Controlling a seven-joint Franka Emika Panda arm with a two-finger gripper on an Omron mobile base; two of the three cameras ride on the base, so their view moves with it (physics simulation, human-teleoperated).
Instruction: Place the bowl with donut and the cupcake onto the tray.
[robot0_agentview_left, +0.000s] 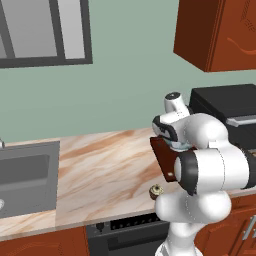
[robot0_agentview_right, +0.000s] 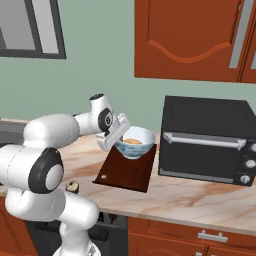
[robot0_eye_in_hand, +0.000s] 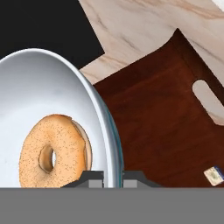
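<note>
Marbled beige worktop (robot0_agentview_right: 200, 197) runs beneath a sage-green wall, with reddish-brown cabinets (robot0_agentview_right: 190, 37) overhead and a grey sink (robot0_agentview_left: 25, 177) at 9 o'clock in the left base view. Item: black microwave (robot0_agentview_right: 207, 140), standing on the worktop at 3 o'clock of the tray in the right base view, just beside it. Item: tray (robot0_agentview_right: 127, 172), flat, dark reddish-brown, low-rimmed, lying on the worktop with a slot handle (robot0_eye_in_hand: 210, 98) cut near one end; its surface is bare where visible except for a small pale tag. Item: bowl (robot0_agentview_right: 135, 142), white inside and pale blue outside, held over the far half of the tray; whether its base touches the tray cannot be told. Item: donut (robot0_eye_in_hand: 52, 151), orange-brown and speckled, lying inside the bowl, seen at 7 o'clock in the hand view. Item: gripper (robot0_eye_in_hand: 113, 177), jaws pinched nearly shut on the bowl's rim, one finger inside the wall and one outside, at the rim's 9 o'clock side in the right base view. Item: cupcake (robot0_agentview_left: 156, 190), tiny, dark brown with pale tan top, standing on the worktop near the front edge, at 7 o'clock of the tray in the left base view and clear of it, close against the arm's white body. Item: small pale tag (robot0_eye_in_hand: 213, 175) on the tray, markings too small to read.
</note>
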